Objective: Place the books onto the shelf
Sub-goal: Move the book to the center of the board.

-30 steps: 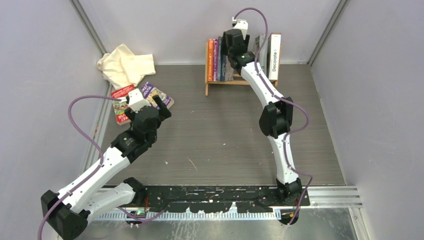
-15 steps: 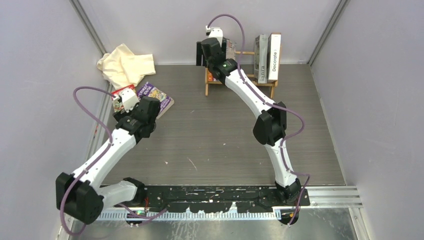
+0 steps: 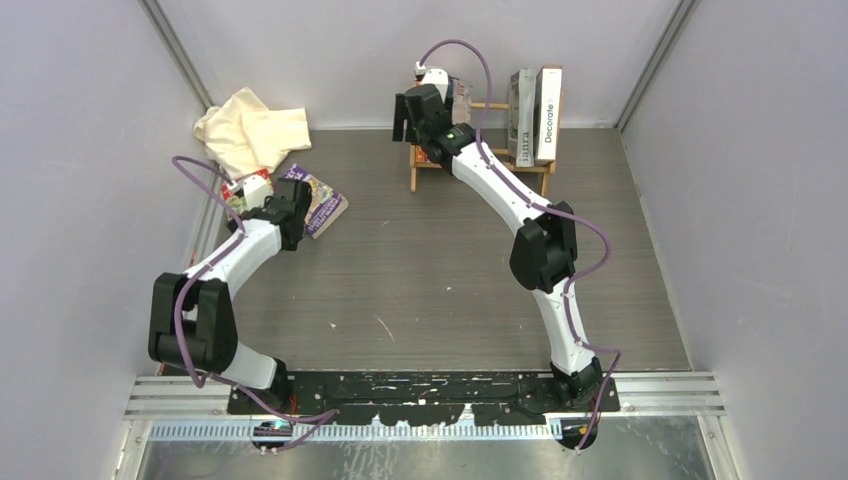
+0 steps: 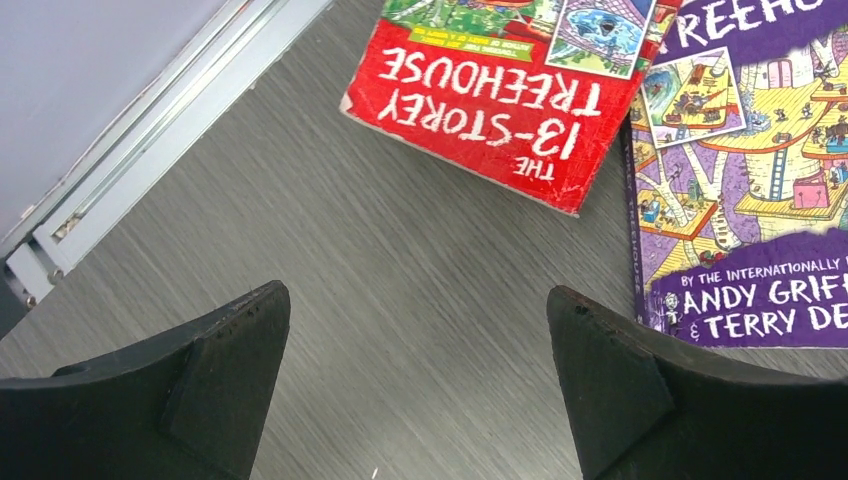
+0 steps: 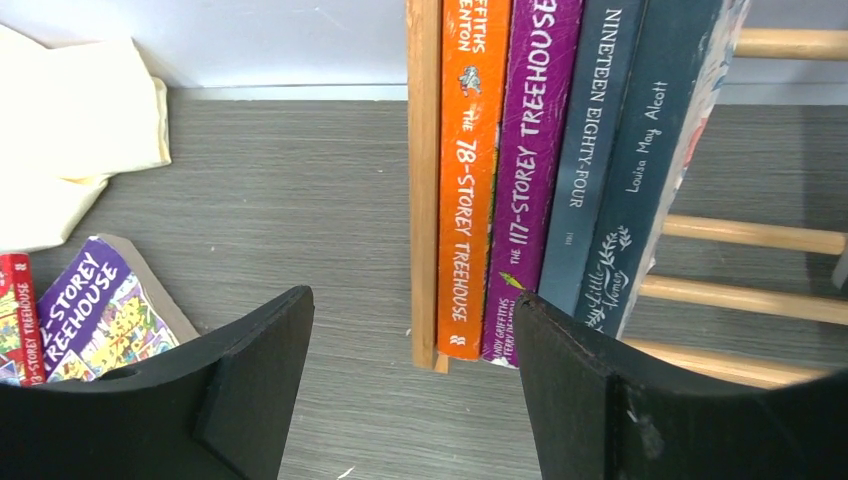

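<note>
My left gripper (image 4: 415, 310) hovers at the table's (image 4: 400, 250) far left, fingers spread wide and empty, just short of a red book (image 4: 480, 90) and a purple book (image 4: 740, 180) lying flat, edges touching, near a cream cloth (image 3: 250, 130). My right gripper (image 5: 410, 310), jaws apart and holding nothing, faces the left end of the wooden shelf (image 5: 424, 150) by the far wall. There an orange book (image 5: 468, 170), a purple-spined book (image 5: 528, 170) and two dark blue books (image 5: 600, 150) stand together. A white book (image 3: 548, 110) marked "Decorate" stands at the right end.
</note>
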Robot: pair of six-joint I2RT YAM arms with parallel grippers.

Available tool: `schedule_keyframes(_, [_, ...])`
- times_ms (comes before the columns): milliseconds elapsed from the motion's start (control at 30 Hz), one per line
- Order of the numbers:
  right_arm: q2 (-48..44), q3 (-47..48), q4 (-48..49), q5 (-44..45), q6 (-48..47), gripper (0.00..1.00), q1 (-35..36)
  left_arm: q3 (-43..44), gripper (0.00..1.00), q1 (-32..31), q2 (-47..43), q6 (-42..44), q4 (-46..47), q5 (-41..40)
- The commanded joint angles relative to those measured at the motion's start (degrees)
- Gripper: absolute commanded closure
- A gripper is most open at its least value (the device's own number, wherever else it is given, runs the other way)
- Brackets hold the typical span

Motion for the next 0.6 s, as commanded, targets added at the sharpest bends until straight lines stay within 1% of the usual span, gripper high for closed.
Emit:
schedule_keyframes(0, [-4.7, 0.2, 3.6, -1.5, 2.1, 0.22, 0.2, 3.1, 0.02, 1.2, 2.2, 4.9, 6.3, 0.8])
schedule_keyframes(133, [-3.9, 0.4, 4.0, -1.9, 2.7, 0.22, 0.1, 4.8, 0.01, 1.4, 5.7, 9.3, 7.5, 0.9])
schedule_keyframes(367, [-3.1, 1.2, 4.1, -2.4, 3.8, 0.22, -0.4, 6.5, 0.01, 1.9, 9.8, 14.1, 9.6, 0.9])
schedule_keyframes(467, [-3.4, -0.1, 5.2, -2.3, 4.0, 0.22, -0.6, 7.5, 0.01, 1.8, 11.6, 16.4, 9.8, 1.0])
schedule_keyframes(567, [-4.0, -1.6, 6.1, -2.6, 4.4, 0.22, -0.5, 8.6, 0.01, 1.9, 12.6, 16.8, 9.3, 1.1])
